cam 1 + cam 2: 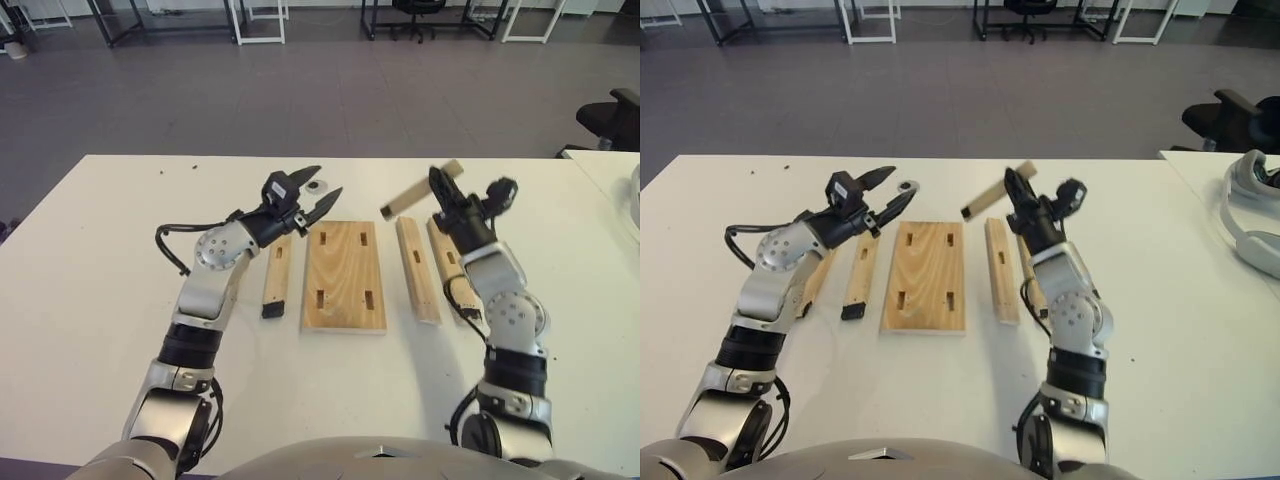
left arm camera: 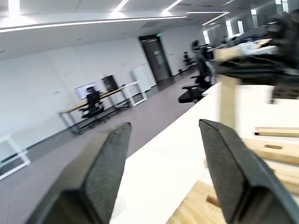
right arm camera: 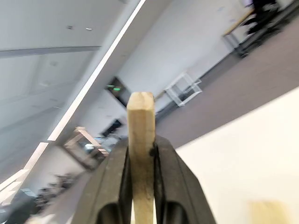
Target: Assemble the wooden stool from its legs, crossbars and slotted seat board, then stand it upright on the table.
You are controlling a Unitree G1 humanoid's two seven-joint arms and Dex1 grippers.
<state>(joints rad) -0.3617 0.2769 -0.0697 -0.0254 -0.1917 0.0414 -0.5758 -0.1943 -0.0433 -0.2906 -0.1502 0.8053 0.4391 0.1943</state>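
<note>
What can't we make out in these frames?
Wooden piece under the left forearm, right eye view: mostly covered, slots unreadable.
Rightmost piece, left eye view: near end behind the right arm.
Small round thing by the left pincer: too small to identify.
Held bar, right wrist view: lower end cut off by the bottom of the picture.

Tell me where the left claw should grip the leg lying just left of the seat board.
Probably mid-length on the leg, closing across its narrow width and coming straight down from above: it lies flat, pointing away from the robot, with gaps along both long edges. The left claw is open near its far end.
</note>
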